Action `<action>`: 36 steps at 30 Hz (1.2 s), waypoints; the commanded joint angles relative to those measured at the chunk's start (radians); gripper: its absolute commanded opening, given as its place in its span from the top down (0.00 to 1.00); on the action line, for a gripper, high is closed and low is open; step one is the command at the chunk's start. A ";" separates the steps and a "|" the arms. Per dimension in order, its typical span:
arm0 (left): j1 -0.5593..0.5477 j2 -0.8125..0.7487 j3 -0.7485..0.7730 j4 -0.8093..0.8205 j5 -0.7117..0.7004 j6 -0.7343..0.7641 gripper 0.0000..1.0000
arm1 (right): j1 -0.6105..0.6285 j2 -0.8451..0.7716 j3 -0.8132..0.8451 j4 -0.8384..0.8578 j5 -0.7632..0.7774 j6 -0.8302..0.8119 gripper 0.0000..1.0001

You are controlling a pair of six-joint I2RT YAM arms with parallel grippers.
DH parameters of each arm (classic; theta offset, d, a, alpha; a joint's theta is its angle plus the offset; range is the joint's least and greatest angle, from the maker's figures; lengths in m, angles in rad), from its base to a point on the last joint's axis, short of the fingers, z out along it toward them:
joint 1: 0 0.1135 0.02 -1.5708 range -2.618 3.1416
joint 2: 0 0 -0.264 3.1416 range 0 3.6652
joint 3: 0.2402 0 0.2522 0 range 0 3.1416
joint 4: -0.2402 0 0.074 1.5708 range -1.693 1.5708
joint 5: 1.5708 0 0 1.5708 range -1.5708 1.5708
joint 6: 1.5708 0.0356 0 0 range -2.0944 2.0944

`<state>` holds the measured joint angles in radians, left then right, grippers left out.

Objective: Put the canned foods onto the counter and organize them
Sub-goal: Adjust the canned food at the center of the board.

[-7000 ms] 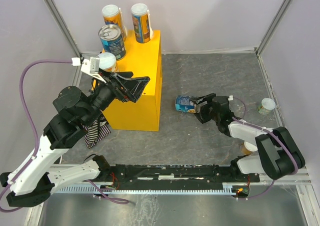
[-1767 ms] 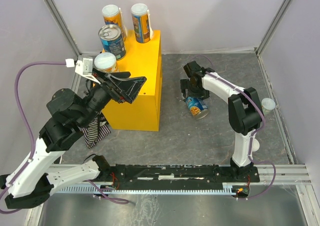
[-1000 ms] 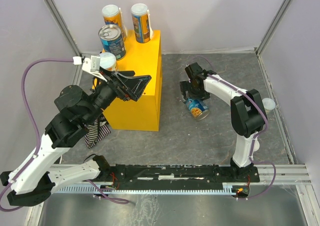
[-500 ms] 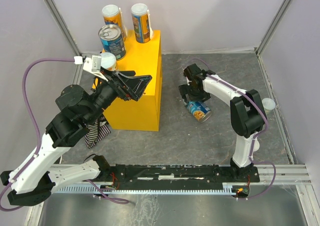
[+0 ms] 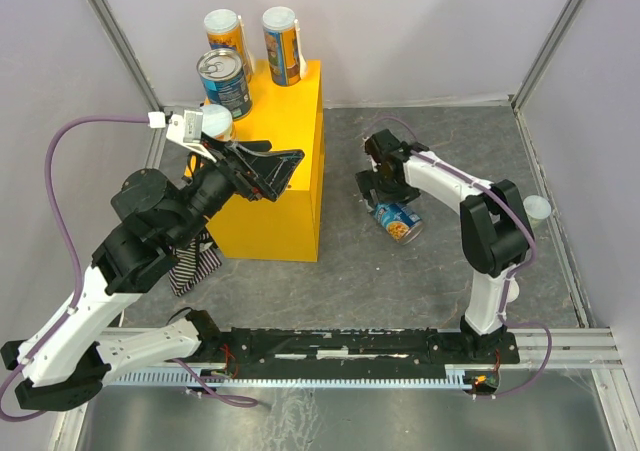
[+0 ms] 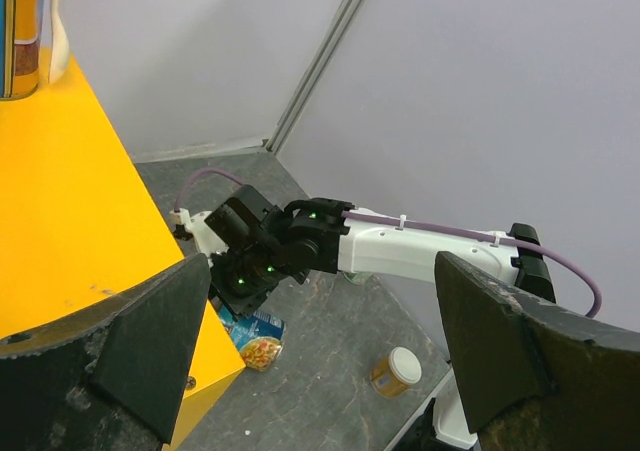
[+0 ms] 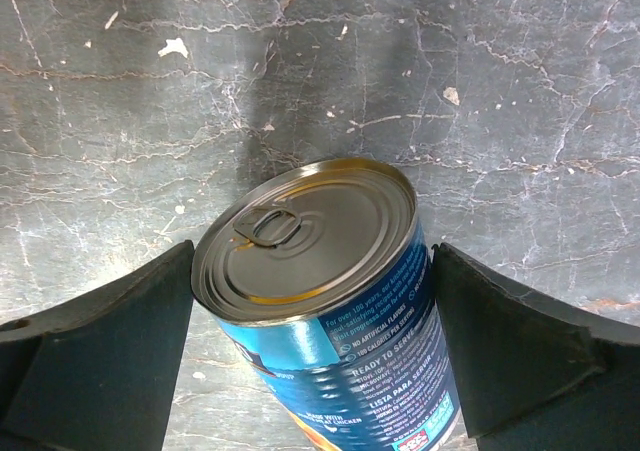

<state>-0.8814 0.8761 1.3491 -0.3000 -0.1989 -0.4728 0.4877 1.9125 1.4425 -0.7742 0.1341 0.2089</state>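
Observation:
The yellow counter [image 5: 290,186] holds two tall cans [image 5: 225,33] [image 5: 282,43], a blue can with a silver top [image 5: 222,81] and a small white-lidded can [image 5: 213,123]. My left gripper [image 5: 268,169] hovers open and empty over the counter's near part. A blue pull-tab can [image 5: 398,219] lies on the grey floor. My right gripper [image 5: 384,187] is open and straddles its top end [image 7: 310,231], with the fingers [image 7: 110,341] close on either side. The blue can [image 6: 250,336] also shows in the left wrist view beside the counter [image 6: 70,201].
An orange white-lidded can [image 6: 398,369] stands near my right arm's base. A small white-lidded can [image 5: 537,209] sits by the right wall. A striped cloth [image 5: 195,263] lies at the counter's near left corner. Walls enclose the floor.
My right arm swung from the right side to behind the blue can, which turned. In the last second the gripper edged left; the can slid slightly nearer. The left arm barely moved.

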 commanded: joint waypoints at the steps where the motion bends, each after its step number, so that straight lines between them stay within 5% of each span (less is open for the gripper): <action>1: 0.001 -0.009 0.012 0.049 0.010 -0.030 0.01 | -0.011 -0.076 0.011 0.037 -0.071 0.069 0.49; 9: 0.001 -0.023 0.007 0.044 0.003 -0.029 0.02 | -0.012 -0.191 0.071 0.124 -0.077 0.134 0.54; 23: 0.002 -0.012 0.004 0.051 0.012 -0.030 0.02 | -0.009 -0.374 -0.176 0.399 -0.062 0.176 0.54; 36: 0.002 -0.007 -0.003 0.052 0.018 -0.044 0.02 | 0.055 -0.465 -0.291 0.451 0.057 0.108 0.10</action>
<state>-0.8814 0.8700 1.3487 -0.2966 -0.1982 -0.4789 0.5251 1.5158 1.1748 -0.3946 0.1265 0.3466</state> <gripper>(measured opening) 0.987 0.877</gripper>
